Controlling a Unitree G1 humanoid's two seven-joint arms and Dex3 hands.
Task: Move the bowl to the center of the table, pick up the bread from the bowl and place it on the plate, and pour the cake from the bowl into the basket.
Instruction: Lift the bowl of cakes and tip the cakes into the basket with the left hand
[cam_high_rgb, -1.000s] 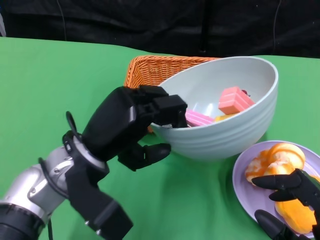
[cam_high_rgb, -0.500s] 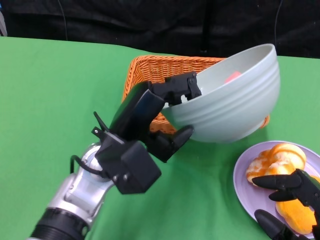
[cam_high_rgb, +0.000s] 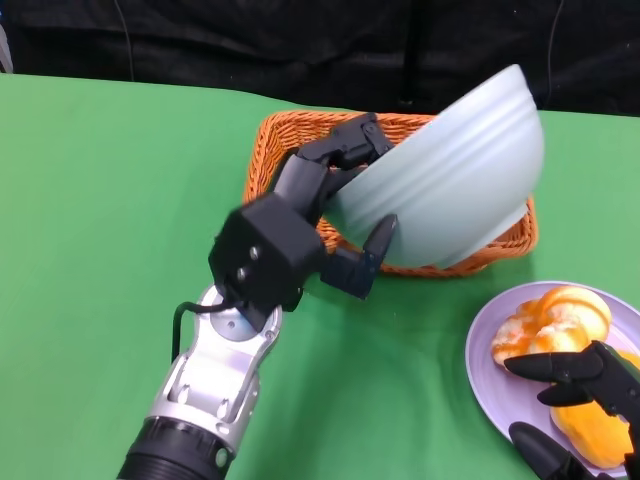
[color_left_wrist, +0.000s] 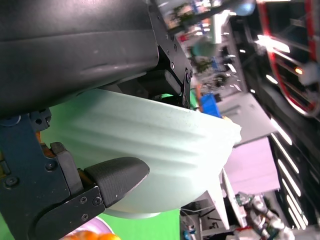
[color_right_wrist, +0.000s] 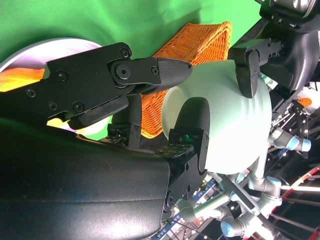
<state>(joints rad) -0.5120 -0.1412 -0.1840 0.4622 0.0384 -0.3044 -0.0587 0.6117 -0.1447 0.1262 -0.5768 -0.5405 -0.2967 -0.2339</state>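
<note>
The pale green bowl (cam_high_rgb: 455, 175) is in the air above the orange wicker basket (cam_high_rgb: 300, 145), tipped steeply so that its ribbed outside faces the head camera and its opening points away and down toward the basket. Nothing inside the bowl shows from any view, and the inside of the basket is hidden behind the bowl, so the cake cannot be seen. The basket stands on the green table (cam_high_rgb: 110, 200), toward its far edge, and the bowl's lower side hangs just over the basket's near rim.

To the right, nearer the robot, a lilac plate (cam_high_rgb: 485, 365) lies on the table with orange-glazed bread (cam_high_rgb: 555, 315) on it. A second orange piece sits lower on the plate, partly behind the right hand's fingers.

The left hand (cam_high_rgb: 320, 215) grips the bowl at its rim: fingers are hooked over the edge on the basket side while the thumb presses against the ribbed outer wall. The left wrist view shows the same clamp, with a black fingertip flat on the bowl's (color_left_wrist: 150, 150) outside.

The right hand (cam_high_rgb: 585, 400) hangs over the near part of the plate with its fingers spread apart and nothing between them; one finger reaches across in front of the bread. In the right wrist view its fingers (color_right_wrist: 150, 70) stretch out separately toward the basket (color_right_wrist: 195, 45) and bowl (color_right_wrist: 225, 130) without touching either.
</note>
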